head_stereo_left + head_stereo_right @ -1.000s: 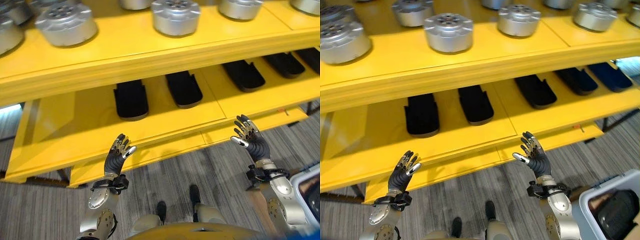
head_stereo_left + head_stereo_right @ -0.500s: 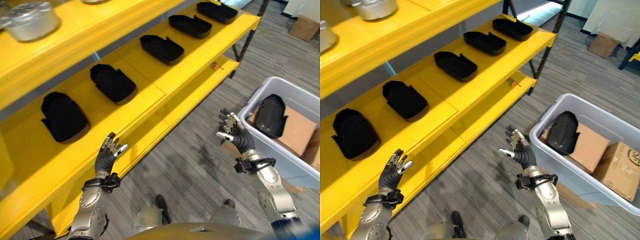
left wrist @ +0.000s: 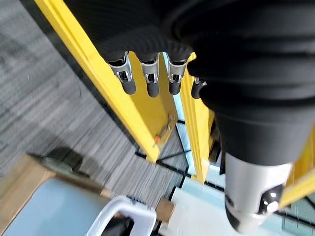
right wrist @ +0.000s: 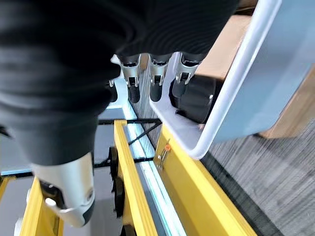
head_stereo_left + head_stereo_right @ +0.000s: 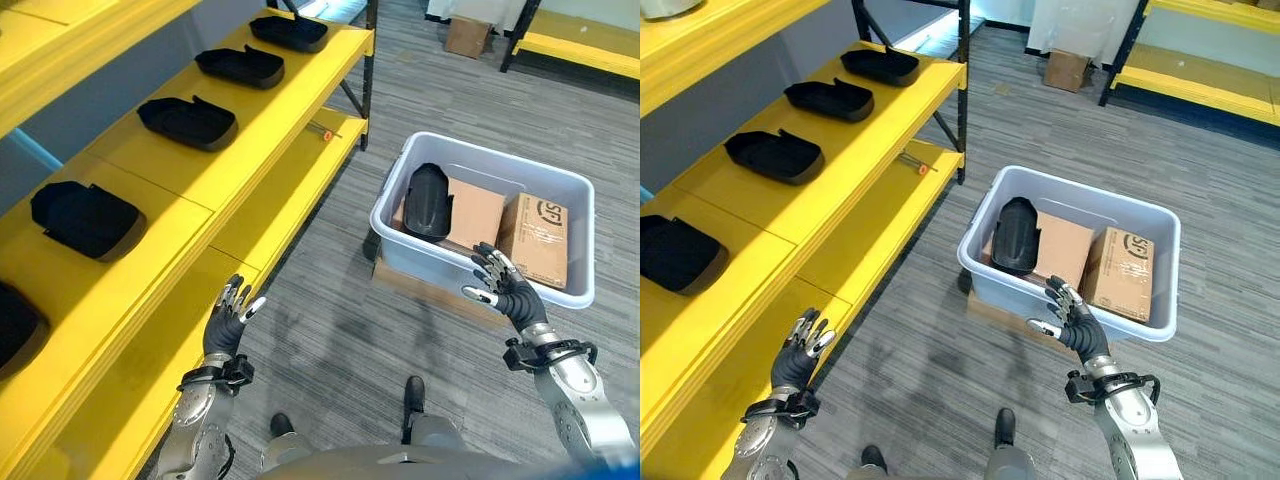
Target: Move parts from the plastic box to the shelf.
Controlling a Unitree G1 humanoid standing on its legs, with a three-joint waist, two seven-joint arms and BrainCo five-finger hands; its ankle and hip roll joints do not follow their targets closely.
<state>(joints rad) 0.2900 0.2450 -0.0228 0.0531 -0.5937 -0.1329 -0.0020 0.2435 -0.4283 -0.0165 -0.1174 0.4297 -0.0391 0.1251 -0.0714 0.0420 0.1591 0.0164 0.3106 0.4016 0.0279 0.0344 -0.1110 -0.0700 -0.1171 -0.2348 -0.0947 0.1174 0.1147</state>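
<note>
Right hand [image 5: 508,294] raised, fingers spread and loose, holding nothing; hovering in front of the near wall of the box [image 5: 400,255], seemingly just short of touching it, though contact hard to judge from the head views. Left hand [image 5: 228,320] likewise raised, fingers straight and fanned, empty, over the floor [image 5: 340,330] beside the shelf [image 5: 190,190].

Box pale grey, on the floor to the right of the shelf, well apart from it. Inside: one black part [image 5: 428,201] leaning against the left end, a flat cardboard sheet [image 5: 475,212] next to it, a small carton [image 5: 540,240] at the right end. Five more black parts lined along the middle board: nearest one [image 5: 85,218], then [image 5: 188,121], [image 5: 240,66], [image 5: 289,33] toward the far end. Lower board bare yellow, apart from a small orange-tipped item [image 5: 322,132] near its far end.

Right wrist view: fingers [image 4: 156,78] straight, thumb apart, box rim [image 4: 231,93] right past the tips and the black part [image 4: 197,96] showing over it. Left wrist view: fingers [image 3: 147,78] straight and empty, yellow shelf edges [image 3: 128,98] beyond, a corner of the box [image 3: 123,216] farther off.

Right eye view: more yellow racking [image 5: 1180,85] and a cardboard box [image 5: 1068,68] at the far side of the room.
</note>
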